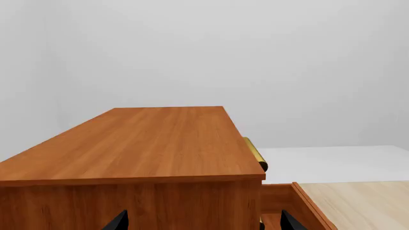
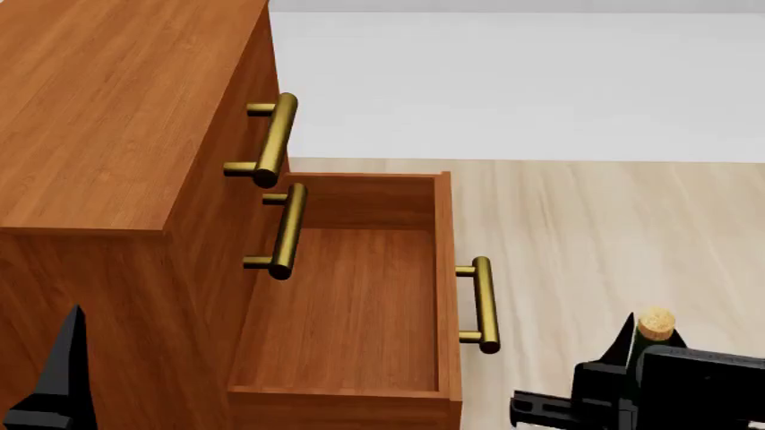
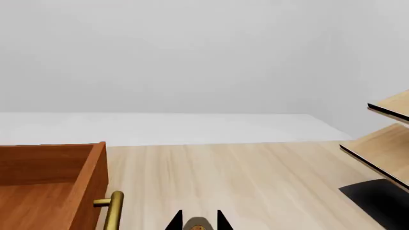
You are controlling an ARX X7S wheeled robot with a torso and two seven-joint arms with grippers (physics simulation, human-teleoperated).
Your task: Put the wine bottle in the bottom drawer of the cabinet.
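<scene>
The cabinet (image 2: 107,116) stands at the left in the head view. Its bottom drawer (image 2: 347,305) is pulled out and looks empty, with its brass handle (image 2: 482,305) on the front. My right gripper (image 2: 640,358) is shut on the wine bottle (image 2: 655,322), to the right of the drawer front; only the tan cork and a bit of dark neck show. In the right wrist view the cork (image 3: 198,224) sits between the fingertips (image 3: 176,221). My left gripper (image 1: 203,223) is open and empty, facing the cabinet's side (image 1: 128,206) just below its top.
Two upper drawer fronts with brass handles (image 2: 272,139) are shut above the open drawer. A pale wooden rack (image 3: 383,143) on a black base (image 3: 380,196) stands at the right in the right wrist view. Pale wood floor (image 2: 597,233) lies right of the drawer.
</scene>
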